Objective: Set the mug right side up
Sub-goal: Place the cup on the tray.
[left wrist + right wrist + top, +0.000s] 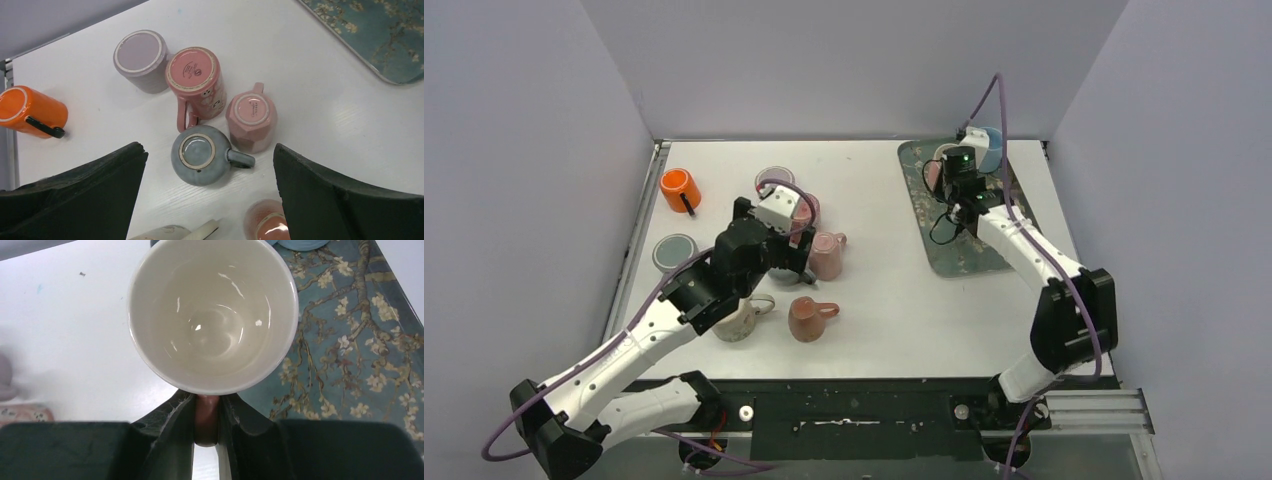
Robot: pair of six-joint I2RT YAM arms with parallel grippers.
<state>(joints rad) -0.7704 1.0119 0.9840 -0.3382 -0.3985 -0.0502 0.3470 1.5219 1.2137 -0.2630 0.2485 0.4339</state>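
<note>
The cream-glazed ceramic mug with a pink handle [212,315] stood mouth-up, its empty interior fully visible in the right wrist view. The right gripper [206,415] was clamped on the handle, holding the mug over the left edge of the teal floral-patterned tray [360,340]. Whether the base rested on the tray could not be determined. For this mug the inversion appeared complete; setting it down and releasing it remained.

A light blue mug [989,148] stood at the tray's far end.

On the white table [325,100], the left gripper [210,160] hung with jaws fully apart, holding nothing, above a cluster of base-up mugs:
- a grey-blue rounded mug [200,155], directly below the jaws;
- a pale pink faceted mug [251,117];
- a pink patterned mug [196,80];
- a lavender mug [140,60].

An orange mug [30,111] stood base-up nearby. These were judged still to need righting.
</note>
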